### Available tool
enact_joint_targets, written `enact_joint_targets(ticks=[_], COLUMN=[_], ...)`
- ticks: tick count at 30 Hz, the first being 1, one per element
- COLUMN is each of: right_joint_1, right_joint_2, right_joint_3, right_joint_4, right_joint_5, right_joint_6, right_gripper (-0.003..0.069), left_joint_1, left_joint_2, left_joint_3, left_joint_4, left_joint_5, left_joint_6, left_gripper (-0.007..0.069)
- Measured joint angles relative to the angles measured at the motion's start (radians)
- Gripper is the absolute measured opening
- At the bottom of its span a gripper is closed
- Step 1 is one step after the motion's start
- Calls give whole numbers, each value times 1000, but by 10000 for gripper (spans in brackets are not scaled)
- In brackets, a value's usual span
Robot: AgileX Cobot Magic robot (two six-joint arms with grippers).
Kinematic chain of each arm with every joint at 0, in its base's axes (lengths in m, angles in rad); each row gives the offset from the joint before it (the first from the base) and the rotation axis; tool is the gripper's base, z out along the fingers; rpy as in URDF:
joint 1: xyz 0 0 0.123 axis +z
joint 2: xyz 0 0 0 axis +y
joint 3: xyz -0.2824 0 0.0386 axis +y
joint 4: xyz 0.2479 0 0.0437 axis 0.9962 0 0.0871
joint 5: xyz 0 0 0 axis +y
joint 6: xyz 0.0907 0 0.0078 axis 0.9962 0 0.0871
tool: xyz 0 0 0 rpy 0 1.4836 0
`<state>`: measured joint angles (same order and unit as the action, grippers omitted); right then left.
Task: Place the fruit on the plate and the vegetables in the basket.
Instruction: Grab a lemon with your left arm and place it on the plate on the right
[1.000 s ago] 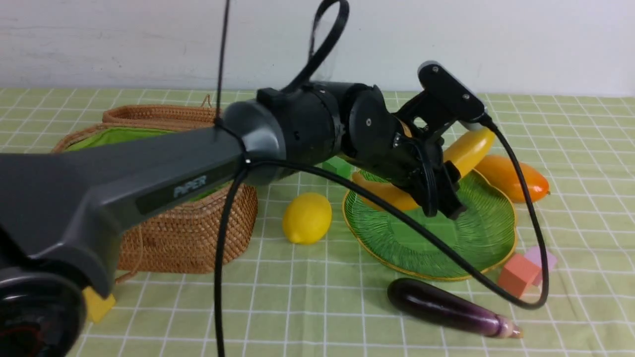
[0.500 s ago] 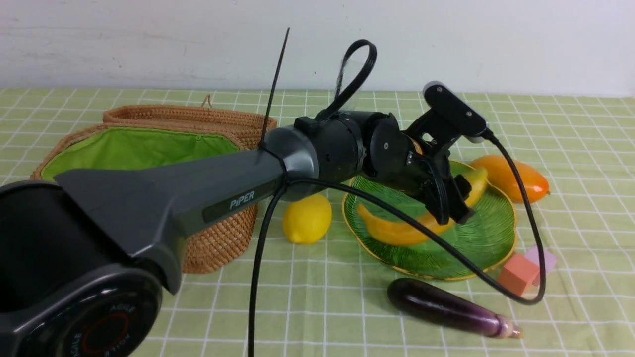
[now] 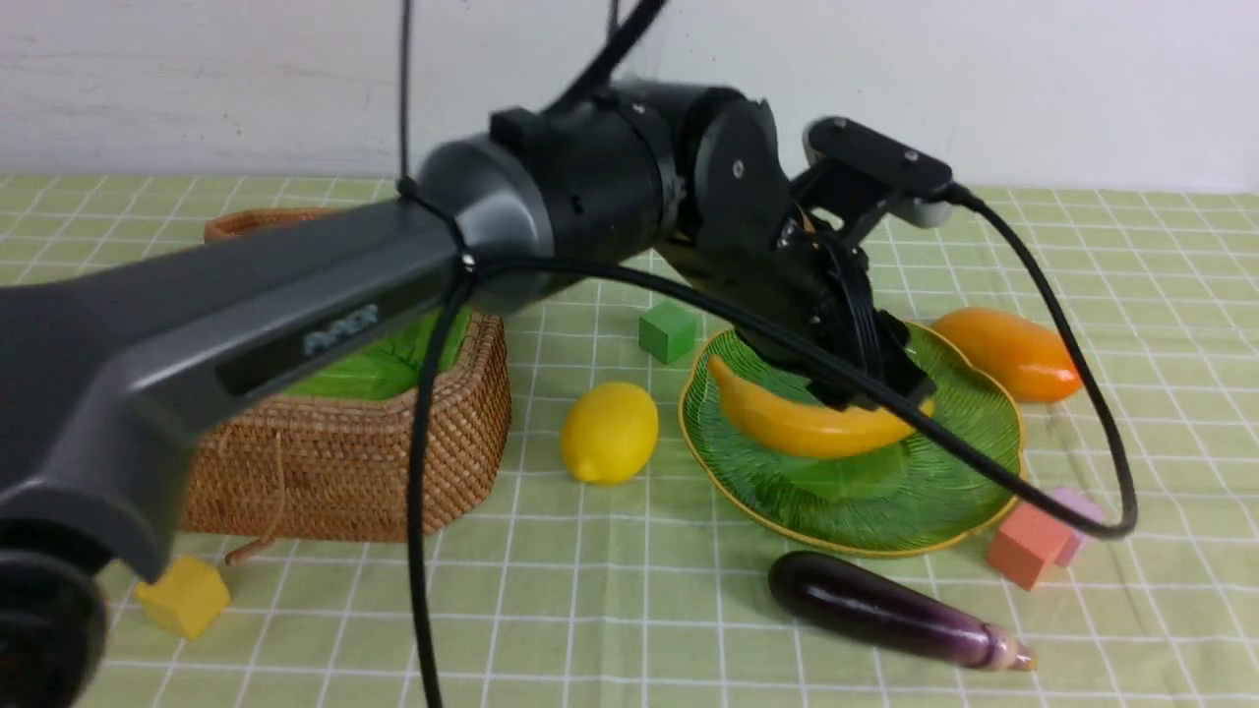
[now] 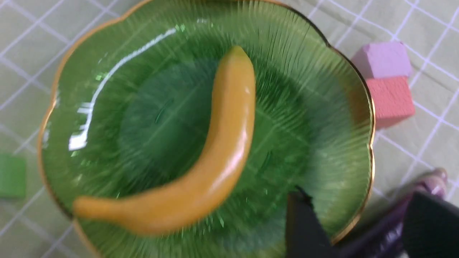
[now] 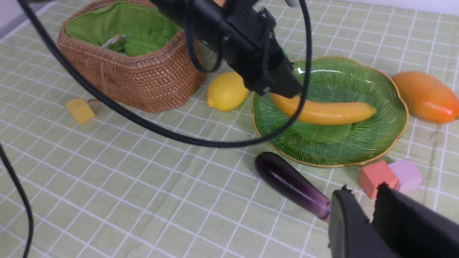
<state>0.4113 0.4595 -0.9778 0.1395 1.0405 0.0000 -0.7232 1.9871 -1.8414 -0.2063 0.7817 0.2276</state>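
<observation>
Banana (image 3: 802, 423) just released onto the green plate (image 3: 944, 482); left gripper (image 4: 355, 211) empty above it.

A second ago the left gripper held the banana in the air over the plate's far edge. Now the banana lies free across the middle of the plate, just below jaws that stand spread with nothing between them. One fruit of three looks placed. The lemon (image 3: 610, 433) sits on the cloth outside the plate, on the jaws' basket side. The mango (image 3: 1008, 352) lies beyond the plate's opposite edge. The eggplant (image 3: 875, 610) lies on the cloth near the right gripper (image 5: 373, 208), whose jaws are almost pressed together and empty. It is not yet in the basket (image 3: 344, 472).
</observation>
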Motion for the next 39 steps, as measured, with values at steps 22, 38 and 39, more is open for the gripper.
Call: enact_joint_targets(ticks=[22,38,39], right_joint_1=[0,0,0], right_joint_2=[0,0,0], right_joint_3=[0,0,0], right_joint_4=[33,269,269], right_joint_5=[-1,-37,-37], right_joint_6=[-18,-234,-234], right_gripper=[132,141,141], left_joint_1=[66,121,121], left_joint_2=[6,180,181], left_joint_3=[-4,-4,-4], left_joint_4=[326,427,429], left_joint_5=[272,82,82], left_joint_6=[-337,-355,-355], left_gripper=[311,566,564])
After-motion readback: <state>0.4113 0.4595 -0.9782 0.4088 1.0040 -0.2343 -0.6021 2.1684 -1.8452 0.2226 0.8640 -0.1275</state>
